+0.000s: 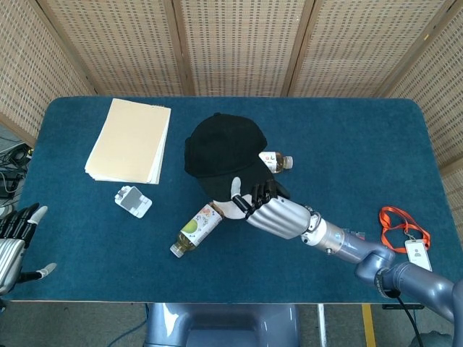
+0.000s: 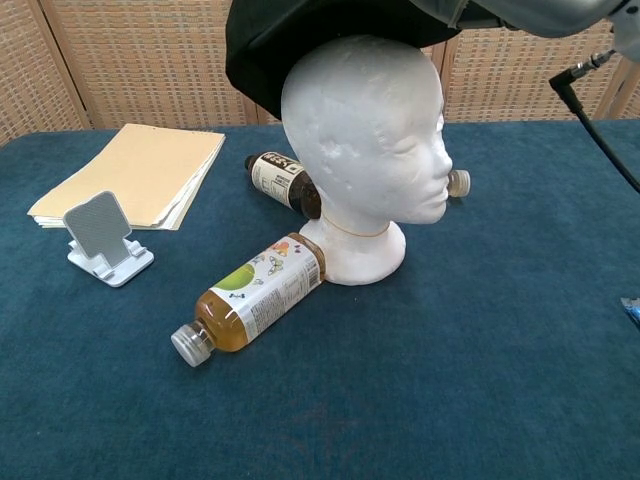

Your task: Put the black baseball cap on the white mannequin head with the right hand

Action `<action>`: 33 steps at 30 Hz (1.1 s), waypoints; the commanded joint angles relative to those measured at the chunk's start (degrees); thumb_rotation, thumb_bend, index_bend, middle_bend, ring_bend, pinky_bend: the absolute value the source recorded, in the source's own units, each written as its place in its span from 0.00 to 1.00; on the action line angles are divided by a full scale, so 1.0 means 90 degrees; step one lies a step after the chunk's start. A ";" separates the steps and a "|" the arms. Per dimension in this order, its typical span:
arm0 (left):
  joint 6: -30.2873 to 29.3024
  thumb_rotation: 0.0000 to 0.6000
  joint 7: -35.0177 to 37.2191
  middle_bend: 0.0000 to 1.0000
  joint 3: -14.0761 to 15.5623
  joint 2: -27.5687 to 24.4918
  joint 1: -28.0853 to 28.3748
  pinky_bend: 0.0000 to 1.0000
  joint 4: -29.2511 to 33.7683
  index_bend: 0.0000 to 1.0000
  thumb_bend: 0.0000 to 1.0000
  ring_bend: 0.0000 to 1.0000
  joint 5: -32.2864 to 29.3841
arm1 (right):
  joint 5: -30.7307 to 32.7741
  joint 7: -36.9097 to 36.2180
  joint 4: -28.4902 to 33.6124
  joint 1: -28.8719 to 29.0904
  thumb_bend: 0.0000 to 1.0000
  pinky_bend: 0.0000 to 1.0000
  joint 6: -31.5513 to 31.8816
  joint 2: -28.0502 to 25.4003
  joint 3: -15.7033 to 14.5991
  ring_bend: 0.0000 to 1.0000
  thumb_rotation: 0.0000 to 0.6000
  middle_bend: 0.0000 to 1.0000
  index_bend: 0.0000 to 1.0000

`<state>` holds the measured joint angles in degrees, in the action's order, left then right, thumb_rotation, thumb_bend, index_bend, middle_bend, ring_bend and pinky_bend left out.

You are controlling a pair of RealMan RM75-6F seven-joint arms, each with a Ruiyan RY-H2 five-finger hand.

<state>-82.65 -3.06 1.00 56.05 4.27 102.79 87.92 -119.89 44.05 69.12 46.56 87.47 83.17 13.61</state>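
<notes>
The black baseball cap [image 1: 221,155] sits over the top of the white mannequin head [image 2: 375,140] and hides most of it in the head view. In the chest view the cap [image 2: 300,40] hangs down behind the crown, with the face bare. My right hand [image 1: 271,211] grips the cap's front edge, fingers curled over it, just in front of the head. My left hand [image 1: 14,238] hangs with fingers apart off the table's near left corner, holding nothing.
Three bottles lie beside the head's base: a yellow one [image 2: 250,300] in front, a dark one [image 2: 283,180] and another behind. A phone stand [image 2: 100,240] and a manila folder stack [image 1: 130,141] lie to the left. A lanyard [image 1: 405,231] lies at the right.
</notes>
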 commanded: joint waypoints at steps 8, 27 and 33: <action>0.0030 1.00 0.0012 0.00 0.0012 -0.0003 0.0013 0.00 -0.0001 0.00 0.00 0.00 0.0010 | -0.0048 0.0114 -0.0053 -0.0364 0.83 1.00 0.0366 0.0137 -0.0342 1.00 1.00 1.00 0.67; 0.0038 1.00 0.0026 0.00 0.0030 -0.0013 0.0014 0.00 0.0001 0.00 0.00 0.00 0.0030 | -0.0054 -0.0209 -0.0584 -0.0860 0.81 1.00 0.0620 0.0564 -0.0919 1.00 1.00 1.00 0.66; 0.0033 1.00 0.0023 0.00 0.0040 -0.0016 0.0010 0.00 0.0013 0.00 0.00 0.00 0.0045 | 0.0057 -0.0382 -0.0689 -0.0945 0.82 1.00 0.0616 0.0652 -0.0981 1.00 1.00 1.00 0.65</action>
<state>-82.33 -2.87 1.36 55.91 4.36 102.90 88.33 -119.46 40.72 63.03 38.15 92.96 88.97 4.84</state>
